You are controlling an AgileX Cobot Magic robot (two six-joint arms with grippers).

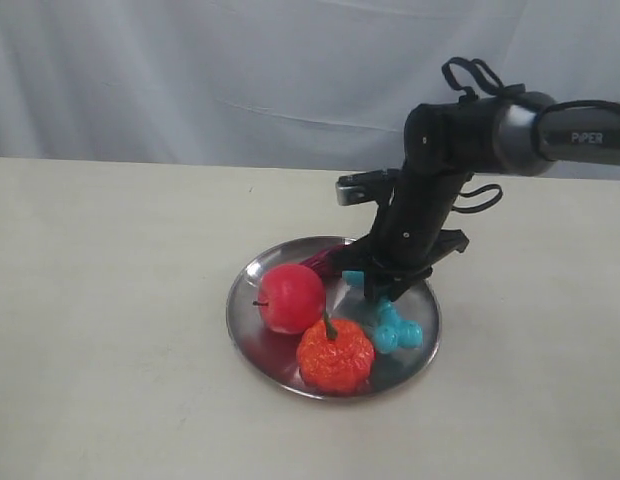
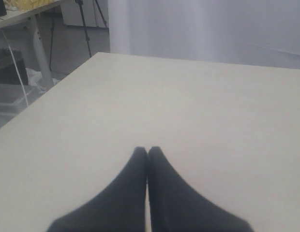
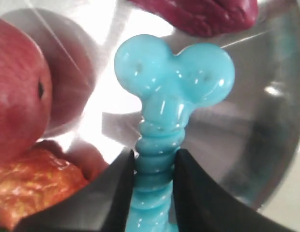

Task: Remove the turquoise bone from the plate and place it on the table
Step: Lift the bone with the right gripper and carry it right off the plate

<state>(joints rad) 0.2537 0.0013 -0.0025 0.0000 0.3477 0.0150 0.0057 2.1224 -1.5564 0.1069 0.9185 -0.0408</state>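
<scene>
Turquoise bone (image 3: 162, 104) in right tool (image 3: 155, 159), arm (image 1: 510, 135) lettered — PIPER

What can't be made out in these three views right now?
- Exterior view: the right gripper covers the shaft of the turquoise bone, so it is unclear whether the bone has left the plate.
- Right wrist view: the dark red item is cut off by the frame edge and cannot be identified.
- Left wrist view: shows the left gripper, shut, and the table. The plate is out of frame.
</scene>
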